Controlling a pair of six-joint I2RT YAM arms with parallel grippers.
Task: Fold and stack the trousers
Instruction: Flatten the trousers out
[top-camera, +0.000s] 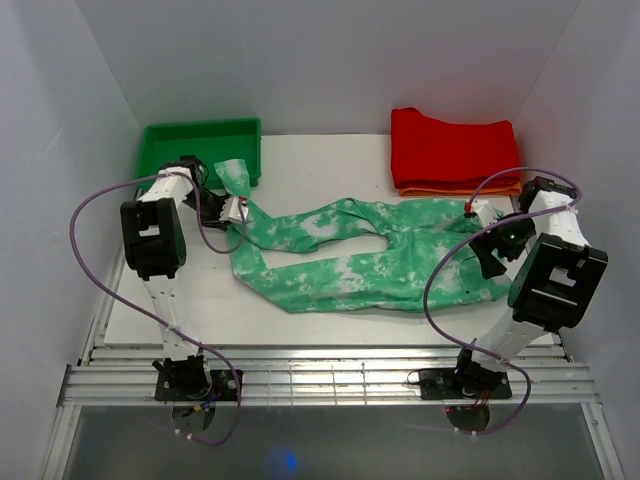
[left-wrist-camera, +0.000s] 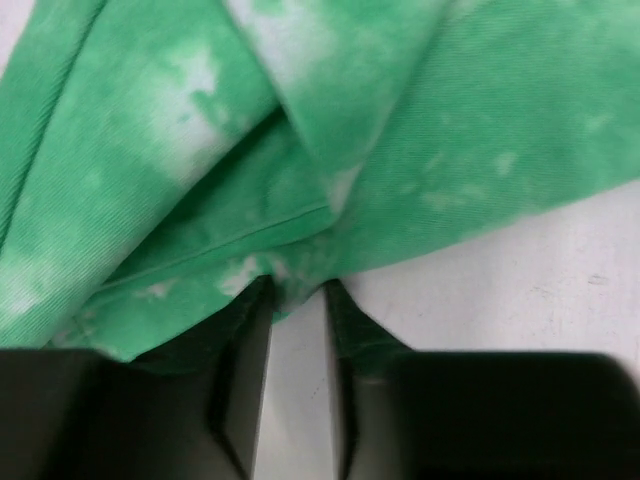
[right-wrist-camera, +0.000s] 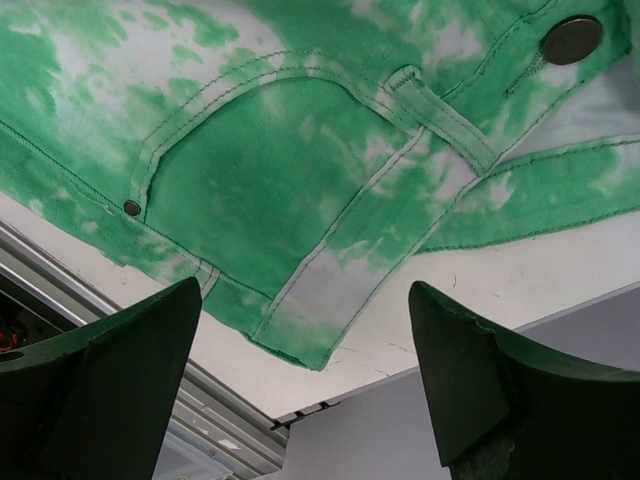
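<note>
The mint-green tie-dye trousers (top-camera: 350, 260) lie spread across the white board, waist at the right, legs running left. My left gripper (top-camera: 235, 208) is closing on the end of the far leg, which stands up a little beside the green tray. In the left wrist view the fingertips are closing on bunched cloth (left-wrist-camera: 300, 150) at the gripper (left-wrist-camera: 297, 290). My right gripper (top-camera: 490, 255) hangs open over the waist end. In the right wrist view (right-wrist-camera: 305, 290) it shows above the waistband, pocket and belt loop (right-wrist-camera: 280, 170) without touching them.
A green tray (top-camera: 200, 145) stands at the back left. A folded red garment (top-camera: 455, 148) lies on an orange one (top-camera: 460, 188) at the back right. The white board (top-camera: 330, 170) ends at a slatted metal rail (top-camera: 330, 375) near the arm bases. White walls enclose both sides.
</note>
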